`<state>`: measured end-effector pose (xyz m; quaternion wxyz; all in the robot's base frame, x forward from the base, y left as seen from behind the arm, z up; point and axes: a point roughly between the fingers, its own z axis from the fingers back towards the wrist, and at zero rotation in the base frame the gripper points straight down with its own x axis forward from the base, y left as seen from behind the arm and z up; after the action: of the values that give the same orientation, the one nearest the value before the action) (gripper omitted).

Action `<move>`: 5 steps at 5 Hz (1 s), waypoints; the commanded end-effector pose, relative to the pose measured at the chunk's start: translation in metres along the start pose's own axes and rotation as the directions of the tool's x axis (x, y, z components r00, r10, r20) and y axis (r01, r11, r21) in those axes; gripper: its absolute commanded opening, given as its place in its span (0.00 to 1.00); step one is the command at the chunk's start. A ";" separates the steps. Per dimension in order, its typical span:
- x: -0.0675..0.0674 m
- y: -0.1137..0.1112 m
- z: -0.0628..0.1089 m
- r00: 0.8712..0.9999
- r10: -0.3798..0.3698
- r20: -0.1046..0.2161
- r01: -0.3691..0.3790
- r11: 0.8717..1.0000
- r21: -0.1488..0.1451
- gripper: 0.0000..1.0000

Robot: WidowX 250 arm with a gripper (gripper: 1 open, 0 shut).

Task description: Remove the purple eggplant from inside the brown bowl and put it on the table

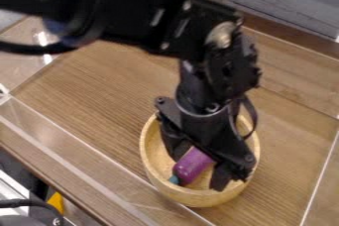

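The purple eggplant (193, 165) lies inside the brown bowl (158, 153) at the front of the table (93, 81), its teal stem end toward the near rim. My black gripper (203, 157) reaches down into the bowl from above, open, with one finger on each side of the eggplant. The gripper body covers the far half of the bowl and the eggplant's upper end. I cannot tell whether the fingers touch the eggplant.
Clear acrylic walls (54, 151) ring the tabletop on the left and front. The black arm (119, 12) stretches in from the upper left above the table. Bare wood lies left of and behind the bowl.
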<state>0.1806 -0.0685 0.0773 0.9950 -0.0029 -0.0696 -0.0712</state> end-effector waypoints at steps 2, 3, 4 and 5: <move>0.002 0.014 -0.006 0.997 -0.072 0.040 0.072 0.997 -0.009 1.00; 0.001 0.010 -0.007 0.999 -0.010 0.038 0.010 1.000 0.001 1.00; 0.000 0.006 -0.009 0.998 0.050 0.037 -0.051 0.999 0.011 1.00; -0.004 0.009 -0.020 0.996 0.080 0.037 -0.080 0.997 0.019 1.00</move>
<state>0.1773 -0.0590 0.0532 0.9965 0.0045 -0.0781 -0.0308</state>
